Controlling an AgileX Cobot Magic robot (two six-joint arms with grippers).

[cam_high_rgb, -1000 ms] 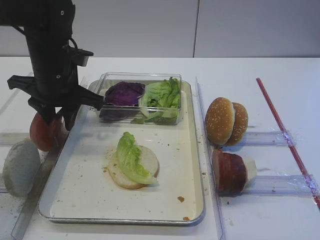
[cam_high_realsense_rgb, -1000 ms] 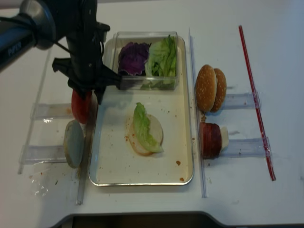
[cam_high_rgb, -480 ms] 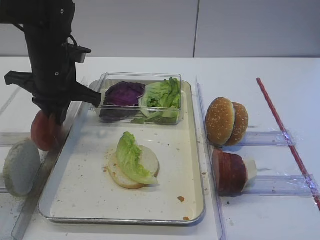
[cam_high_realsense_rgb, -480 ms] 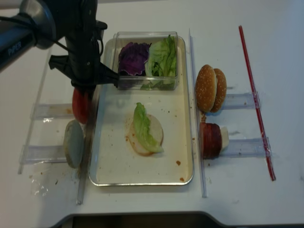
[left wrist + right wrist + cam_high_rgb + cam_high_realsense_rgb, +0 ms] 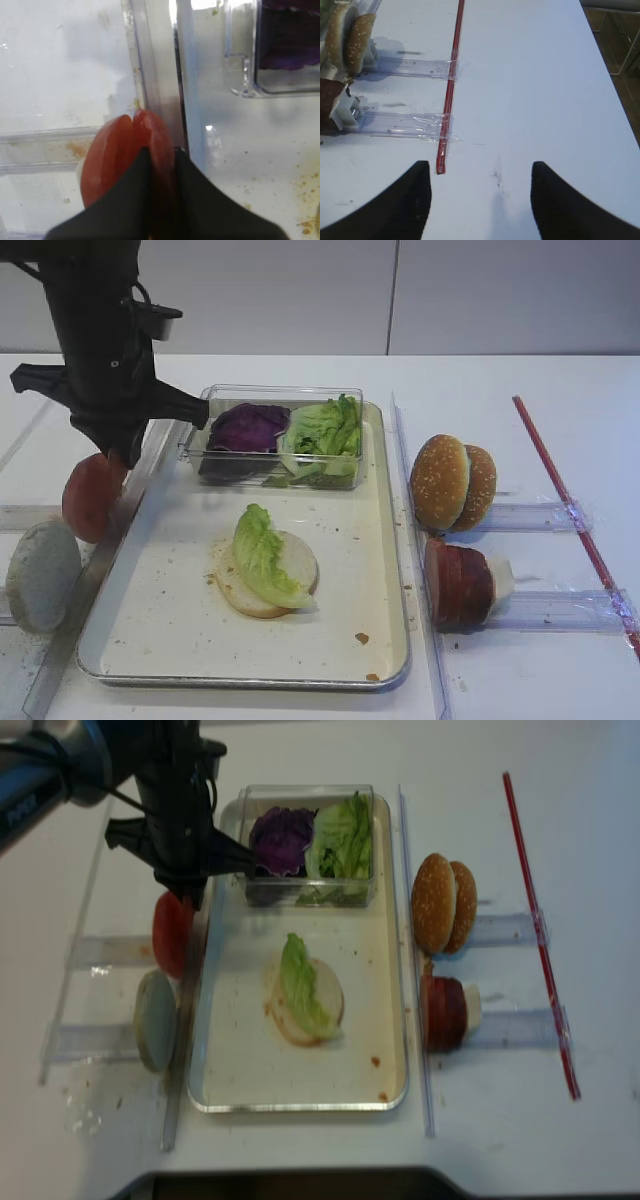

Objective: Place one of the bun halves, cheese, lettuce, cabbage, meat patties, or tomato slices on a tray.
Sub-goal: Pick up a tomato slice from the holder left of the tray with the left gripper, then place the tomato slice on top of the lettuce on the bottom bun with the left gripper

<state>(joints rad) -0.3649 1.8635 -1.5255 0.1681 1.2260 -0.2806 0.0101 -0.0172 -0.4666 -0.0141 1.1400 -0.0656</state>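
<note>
while left end effector pinches tomato slice, tray holds bun half, lettuce.

White table under even light; pale panelled wall behind, with one vertical seam.

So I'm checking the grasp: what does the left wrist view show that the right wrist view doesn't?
Left wrist only: the left gripper shut on one of the tomato slices, beside the clear box.
Right wrist only: the open right gripper, the red strip, the bun halves.
Shared: the white table and clear plastic rails.
</note>
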